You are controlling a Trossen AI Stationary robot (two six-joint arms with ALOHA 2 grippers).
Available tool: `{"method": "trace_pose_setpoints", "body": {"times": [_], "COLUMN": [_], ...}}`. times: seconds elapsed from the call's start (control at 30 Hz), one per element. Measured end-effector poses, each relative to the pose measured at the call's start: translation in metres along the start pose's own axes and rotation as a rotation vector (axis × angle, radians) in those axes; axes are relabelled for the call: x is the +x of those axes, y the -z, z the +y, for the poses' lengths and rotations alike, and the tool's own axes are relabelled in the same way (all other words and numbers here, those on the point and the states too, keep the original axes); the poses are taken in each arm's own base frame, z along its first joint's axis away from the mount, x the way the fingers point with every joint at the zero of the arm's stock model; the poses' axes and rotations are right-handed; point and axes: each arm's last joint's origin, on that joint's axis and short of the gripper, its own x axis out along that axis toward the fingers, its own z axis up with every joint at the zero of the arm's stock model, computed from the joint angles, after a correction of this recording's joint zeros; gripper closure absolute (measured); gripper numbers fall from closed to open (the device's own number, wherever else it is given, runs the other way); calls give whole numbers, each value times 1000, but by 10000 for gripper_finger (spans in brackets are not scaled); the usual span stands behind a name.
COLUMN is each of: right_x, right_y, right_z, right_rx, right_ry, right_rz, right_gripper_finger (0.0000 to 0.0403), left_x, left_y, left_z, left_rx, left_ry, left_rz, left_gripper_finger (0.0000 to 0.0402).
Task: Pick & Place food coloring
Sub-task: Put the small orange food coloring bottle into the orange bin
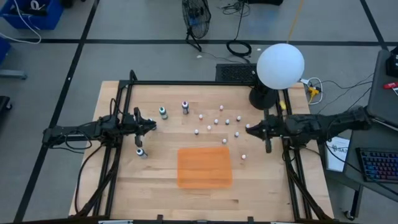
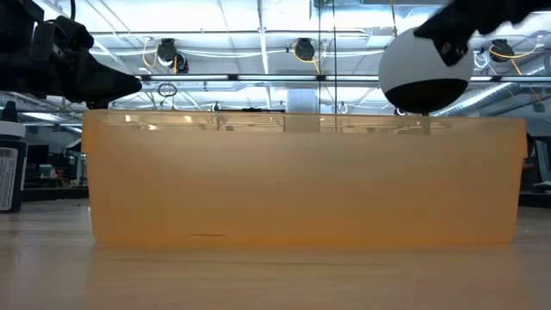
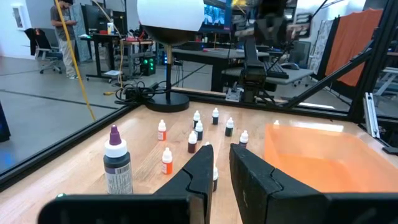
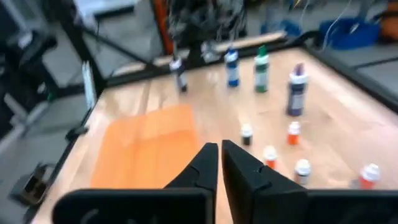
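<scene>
both arms hovered apart over the bench [image 1: 124, 186], nothing held; left gripper [image 3: 222, 163] jaws slightly parted, right gripper [image 4: 219, 159] jaws nearly closed; bottles [image 1: 163, 112] stood loose beyond the bin [image 1: 204, 166].

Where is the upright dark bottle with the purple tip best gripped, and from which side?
Grip the dark bottle with the purple tip by its straight round body, below the white collar; the tapered tip would likely slip. It stands upright, apart from the small bottles, so the left gripper can probably come in level from its own side.
</scene>
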Motion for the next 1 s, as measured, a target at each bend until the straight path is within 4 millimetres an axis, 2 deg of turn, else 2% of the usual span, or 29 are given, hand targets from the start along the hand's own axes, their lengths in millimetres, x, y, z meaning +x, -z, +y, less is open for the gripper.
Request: {"method": "trace_pose_setpoints", "body": {"times": [0.1, 0.2, 0.3, 0.43, 0.57, 0.73, 0.87, 1.0], "right_x": [20, 41, 56, 73, 84, 93, 101, 108], "right_y": [-16, -21, -27, -13, 1, 23, 47, 71], "right_z": [17, 34, 51, 66, 75, 73, 67, 61], "right_rx": [-49, -87, -65, -37, 26, 6, -76, -116], "right_ry": [49, 100, 141, 175, 156, 196, 179, 154], "right_rz": [277, 536, 661, 830, 924, 998, 1037, 1035], "right_gripper_finger": [372, 373, 387, 400, 383, 320, 258, 221], "left_x": [0, 0, 0, 0, 0, 0, 0, 0], "left_y": [0, 0, 0, 0, 0, 0, 0, 0], "left_z": [0, 0, 0, 0, 0, 0, 0, 0], "left_rx": [0, 0, 0, 0, 0, 0, 0, 0], "left_ry": [0, 0, 0, 0, 0, 0, 0, 0], "left_rz": [1, 0, 0, 0, 0, 0, 0, 0], "left_gripper_finger": [346, 346, 346, 346, 346, 346, 346, 346]}}
